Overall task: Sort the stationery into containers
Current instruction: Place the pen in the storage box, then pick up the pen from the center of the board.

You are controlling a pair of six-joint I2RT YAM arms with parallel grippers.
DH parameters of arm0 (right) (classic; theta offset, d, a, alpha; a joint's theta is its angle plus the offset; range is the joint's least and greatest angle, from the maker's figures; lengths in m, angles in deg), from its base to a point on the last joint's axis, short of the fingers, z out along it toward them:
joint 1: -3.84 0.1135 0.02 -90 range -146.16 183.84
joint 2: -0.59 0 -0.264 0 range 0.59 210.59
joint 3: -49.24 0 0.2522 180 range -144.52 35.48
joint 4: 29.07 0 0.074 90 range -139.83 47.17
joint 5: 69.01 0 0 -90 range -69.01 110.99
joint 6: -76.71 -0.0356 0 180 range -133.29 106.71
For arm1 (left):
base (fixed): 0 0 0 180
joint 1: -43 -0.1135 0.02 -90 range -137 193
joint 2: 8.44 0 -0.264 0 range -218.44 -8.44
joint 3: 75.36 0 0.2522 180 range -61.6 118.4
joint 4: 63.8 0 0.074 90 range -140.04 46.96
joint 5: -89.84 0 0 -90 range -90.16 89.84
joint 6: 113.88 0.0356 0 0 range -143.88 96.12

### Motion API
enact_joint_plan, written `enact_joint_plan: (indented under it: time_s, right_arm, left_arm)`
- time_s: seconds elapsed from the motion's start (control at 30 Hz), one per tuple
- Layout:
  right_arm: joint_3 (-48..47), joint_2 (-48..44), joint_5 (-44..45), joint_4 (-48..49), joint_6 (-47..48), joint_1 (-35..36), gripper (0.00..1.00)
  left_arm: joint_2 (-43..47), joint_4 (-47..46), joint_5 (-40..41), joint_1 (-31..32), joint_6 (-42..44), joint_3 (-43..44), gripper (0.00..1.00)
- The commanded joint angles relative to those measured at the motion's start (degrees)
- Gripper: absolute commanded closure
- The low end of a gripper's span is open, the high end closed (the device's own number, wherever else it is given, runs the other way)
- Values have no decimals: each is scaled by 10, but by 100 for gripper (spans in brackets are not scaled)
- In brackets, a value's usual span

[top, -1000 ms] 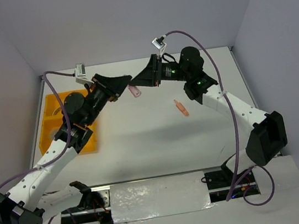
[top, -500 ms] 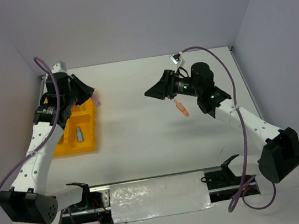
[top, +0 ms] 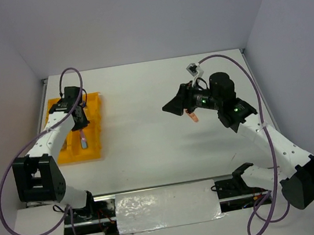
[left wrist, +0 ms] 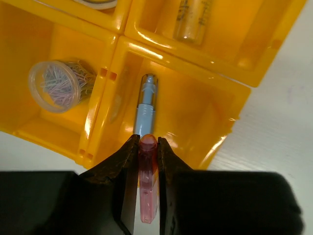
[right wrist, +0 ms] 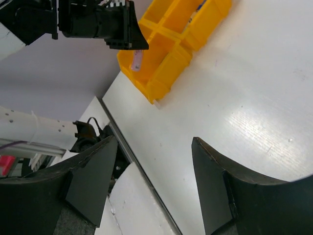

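My left gripper [left wrist: 145, 139] is shut on the pink clip-like piece [left wrist: 147, 166], held just above a compartment of the yellow tray [left wrist: 117, 54]. That compartment holds the blue piece [left wrist: 145, 110]. A round jar of paper clips [left wrist: 58, 85] sits in the compartment to its left, and a clear bottle [left wrist: 190, 19] lies in the one behind. From above, the left gripper [top: 78, 116] hangs over the tray [top: 98, 144]. My right gripper [top: 173, 107] is open and empty above mid-table. The orange piece [top: 192, 115] lies on the table beside it.
The tray [right wrist: 161, 83] lies at the table's far left, near the left wall. The right wrist view shows the left gripper with the pink piece [right wrist: 137, 59] above the tray. A foil-covered strip [top: 166, 206] runs along the near edge between the arm bases.
The grippers were together at mid-table around the pink piece. The right gripper opened and drew back right. The left arm swung left with the pink piece to over the tray.
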Motion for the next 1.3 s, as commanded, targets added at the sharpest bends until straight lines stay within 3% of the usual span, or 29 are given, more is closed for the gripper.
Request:
enact_joint_plan:
  time_s: [0.0, 0.13, 0.17, 0.23, 0.27, 0.37, 0.47, 0.63, 0.77, 0.9, 1.27]
  right_arm:
    - [2, -20, -4, -12, 16, -2, 30]
    - [-12, -28, -5, -31, 28, -2, 29]
    - [-16, -27, -7, -41, 30, -3, 29]
    - [-23, -25, -16, -47, 33, -2, 29]
    - [-24, -26, -17, -49, 34, -2, 29]
    - [-17, -27, -8, -52, 35, -3, 29]
    - [-22, -15, 16, -71, 37, -3, 29]
    - [-71, 69, 101, -172, 63, -7, 25]
    - [-152, 173, 235, -316, 116, -10, 21]
    - [-186, 266, 372, -370, 163, -10, 20]
    - [-233, 383, 370, -346, 252, -38, 22]
  left_arm:
    - [-23, -40, 27, -8, 45, -16, 100]
    - [-29, -57, 16, -9, 40, -36, 97]
    - [-29, -57, 17, -9, 36, -37, 86]
    - [-32, -53, 15, -9, 33, -37, 75]
    - [-32, -50, 15, -9, 28, -38, 59]
    - [-20, -37, 28, -9, 18, -39, 34]
    - [-6, -25, 23, -9, 18, -36, 21]
    - [22, 24, -13, -9, 3, 3, 17]
    - [72, 25, -136, -3, 5, 21, 2]
    - [104, 21, -204, 23, 11, 25, 1]
    - [137, 12, -290, 32, 32, -16, 1]
